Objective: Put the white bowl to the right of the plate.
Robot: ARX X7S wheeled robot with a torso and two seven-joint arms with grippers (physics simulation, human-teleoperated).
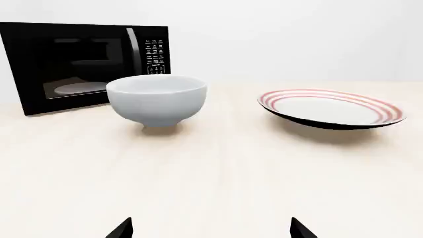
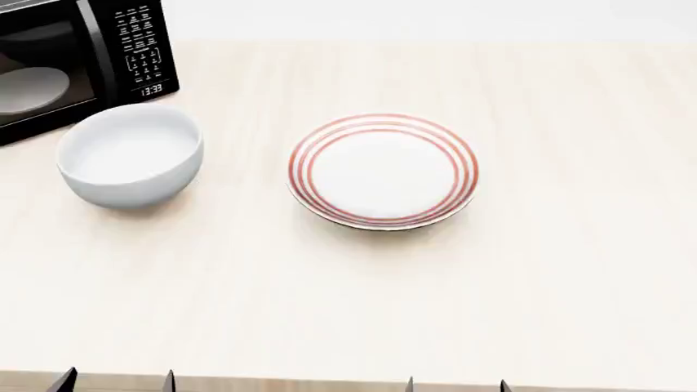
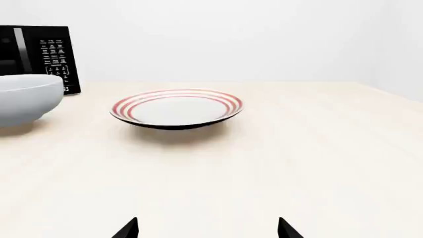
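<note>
At the near edge of the bench point(image 2: 360, 310), only the dark fingertips of both grippers showed. The left gripper point(image 2: 117, 382) had its two tips spread apart with bare bench surface between them, and it held nothing. The right gripper point(image 2: 456, 384) stood the same way, tips apart and empty. Both sat well short of the objects.

Farther in, the plate point(image 2: 383, 170) lay flat near the middle of the bench, white with three thin red rings at its rim and a dark underside visible from the wrist cameras. The white bowl point(image 2: 130, 153) stood upright to the left of the plate, apart from it, with bare bench between the two. The bowl was empty and rested on a narrow foot.

Behind the bowl, at the far left corner, stood a black microwave point(image 2: 65, 57) with its door shut. Its keypad faced the bench and its display read 13:33. A pale dish point(image 2: 31, 86) showed dimly through the door glass
</note>
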